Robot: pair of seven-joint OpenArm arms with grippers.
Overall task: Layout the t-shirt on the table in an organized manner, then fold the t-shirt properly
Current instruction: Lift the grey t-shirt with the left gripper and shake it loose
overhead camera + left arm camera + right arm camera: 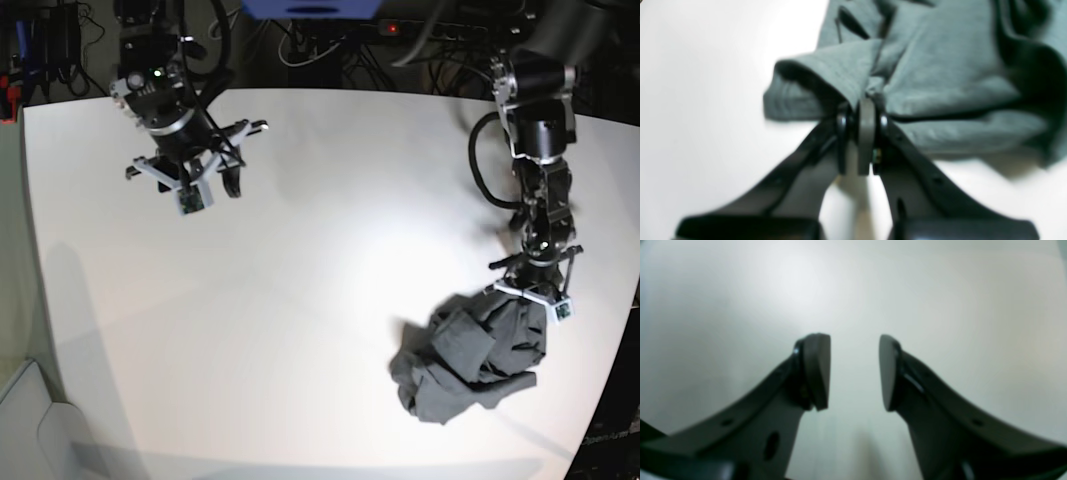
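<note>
The dark grey t-shirt (465, 360) lies crumpled in a heap on the white table (320, 250), near its front right corner. My left gripper (530, 293) stands at the heap's far right edge. In the left wrist view its jaws (867, 110) are pressed together on a bunched fold of the t-shirt (940, 73), with a sleeve or hem opening just left of them. My right gripper (215, 170) hovers far off at the table's back left. Its jaws (854, 370) stand open with only bare table (740, 306) between them.
Cables and dark equipment (330, 30) line the far side beyond the table's back edge. The table's right edge (610, 380) runs close beside the shirt heap and the left arm (540, 130).
</note>
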